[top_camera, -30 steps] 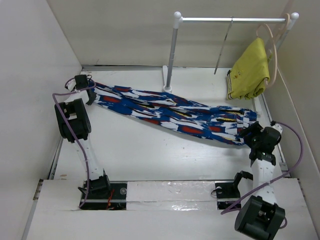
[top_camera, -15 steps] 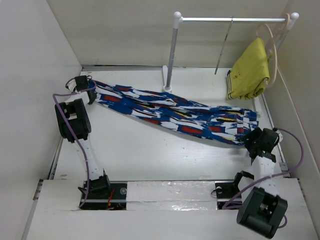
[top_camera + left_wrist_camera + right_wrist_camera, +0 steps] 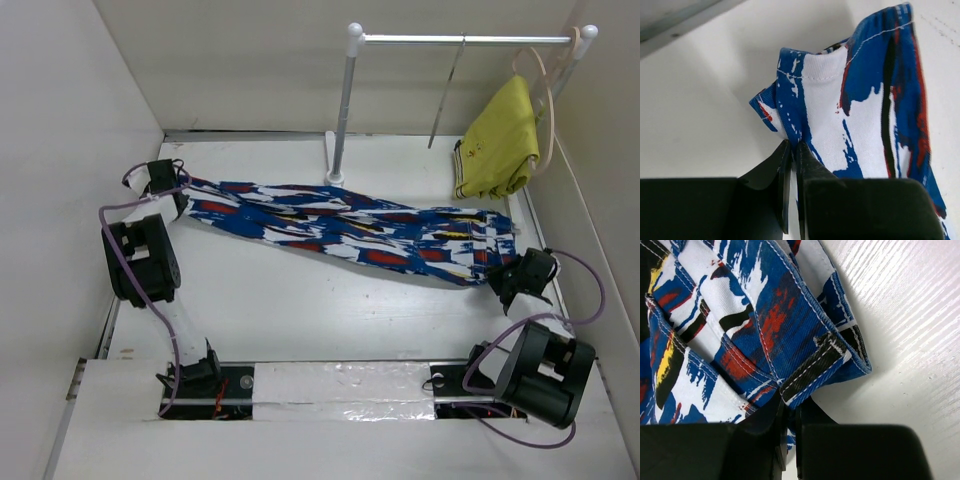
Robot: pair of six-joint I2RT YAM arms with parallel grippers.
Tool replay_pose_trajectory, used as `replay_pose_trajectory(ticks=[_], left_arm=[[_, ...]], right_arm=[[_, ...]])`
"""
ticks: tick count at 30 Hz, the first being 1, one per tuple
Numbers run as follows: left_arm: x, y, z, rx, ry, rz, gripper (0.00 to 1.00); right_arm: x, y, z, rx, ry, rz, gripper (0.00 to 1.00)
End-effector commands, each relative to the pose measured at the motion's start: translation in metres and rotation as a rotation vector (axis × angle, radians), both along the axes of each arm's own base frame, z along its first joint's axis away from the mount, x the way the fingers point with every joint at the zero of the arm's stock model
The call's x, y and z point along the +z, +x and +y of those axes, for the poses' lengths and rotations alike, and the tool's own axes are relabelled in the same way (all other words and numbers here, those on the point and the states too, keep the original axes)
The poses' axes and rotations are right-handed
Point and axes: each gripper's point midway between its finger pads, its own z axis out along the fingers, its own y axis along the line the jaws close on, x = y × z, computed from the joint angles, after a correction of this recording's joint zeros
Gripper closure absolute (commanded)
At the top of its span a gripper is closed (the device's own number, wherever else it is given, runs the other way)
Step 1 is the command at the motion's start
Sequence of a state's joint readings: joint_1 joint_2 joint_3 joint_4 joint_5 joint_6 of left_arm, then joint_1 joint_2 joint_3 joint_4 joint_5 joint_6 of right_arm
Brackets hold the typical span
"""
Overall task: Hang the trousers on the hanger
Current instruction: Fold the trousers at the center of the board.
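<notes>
Tightly, left fingers (image 3: 767, 172) and right fingers (image 3: 771, 418) clamped on trousers (image 3: 350, 228) ends, hanger (image 3: 448, 92) edge-on, shape unreadable

White walls (image 3: 230, 60), white table (image 3: 300, 310), metal rail (image 3: 410, 39) at back

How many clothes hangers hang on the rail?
2. The thin grey hanger hangs near the middle of the rail; the pale beige hanger is at its right end, carrying the yellow garment. None seems hidden.
</notes>
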State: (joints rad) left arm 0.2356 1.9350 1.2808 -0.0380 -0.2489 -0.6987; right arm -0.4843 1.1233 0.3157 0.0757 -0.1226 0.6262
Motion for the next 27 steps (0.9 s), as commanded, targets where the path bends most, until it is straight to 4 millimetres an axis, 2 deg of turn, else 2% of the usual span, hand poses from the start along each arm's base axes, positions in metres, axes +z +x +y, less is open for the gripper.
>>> replay_pose_trajectory(ticks=[1,2,3,4,5,6,8,9,11,15,19,20,21,22,25,26,27], left_arm=[[0.049,-0.030,0.017,0.078,0.117,-0.046,1.00],[0.044,-0.042,0.019,0.097,0.133,-0.017,1.00],[0.052,-0.050,0.020,0.110,0.143,-0.020,1.00],[0.049,-0.060,0.021,0.117,0.151,0.013,1.00],[0.046,-0.073,0.026,0.143,0.182,0.047,1.00],[0.050,-0.080,0.028,0.157,0.201,0.056,1.00],[0.043,-0.105,0.034,0.193,0.250,0.124,1.00],[0.047,-0.113,0.035,0.206,0.262,0.124,1.00],[0.044,-0.129,0.035,0.221,0.275,0.163,1.00],[0.051,-0.153,0.039,0.254,0.317,0.206,1.00],[0.042,-0.159,0.036,0.254,0.298,0.224,1.00],[0.043,-0.155,0.035,0.251,0.289,0.221,0.98],[0.038,-0.155,0.035,0.272,0.279,0.234,0.91],[0.037,-0.159,0.035,0.280,0.276,0.261,0.72],[0.059,-0.141,0.031,0.255,0.246,0.168,0.46],[0.067,-0.131,0.020,0.215,0.224,0.117,0.43],[0.089,-0.122,0.007,0.172,0.222,0.035,0.41]], right_arm=[[0.018,0.006,-0.007,0.032,-0.059,-0.039,1.00],[0.034,0.008,-0.009,0.039,-0.094,-0.073,1.00],[0.042,0.006,-0.012,0.037,-0.117,-0.085,1.00],[0.043,-0.002,-0.015,0.028,-0.134,-0.064,1.00],[0.061,-0.003,-0.017,0.022,-0.179,-0.119,1.00],[0.068,-0.008,-0.024,-0.007,-0.202,-0.134,0.99],[0.075,-0.018,-0.030,-0.021,-0.242,-0.139,0.98],[0.084,-0.021,-0.032,-0.030,-0.267,-0.161,0.97],[0.087,-0.026,-0.036,-0.040,-0.273,-0.146,0.97],[0.081,-0.035,-0.040,-0.048,-0.245,-0.115,0.97],[0.072,-0.045,-0.049,-0.050,-0.241,-0.108,0.97],[0.066,-0.046,-0.048,-0.049,-0.227,-0.102,0.97],[0.064,-0.045,-0.046,-0.045,-0.218,-0.105,0.96],[0.062,-0.043,-0.047,-0.045,-0.214,-0.111,0.95],[0.052,-0.041,-0.047,-0.039,-0.198,-0.110,0.90],[0.046,-0.040,-0.046,-0.039,-0.178,-0.099,0.90],[0.044,-0.039,-0.047,-0.038,-0.176,-0.101,0.90]])
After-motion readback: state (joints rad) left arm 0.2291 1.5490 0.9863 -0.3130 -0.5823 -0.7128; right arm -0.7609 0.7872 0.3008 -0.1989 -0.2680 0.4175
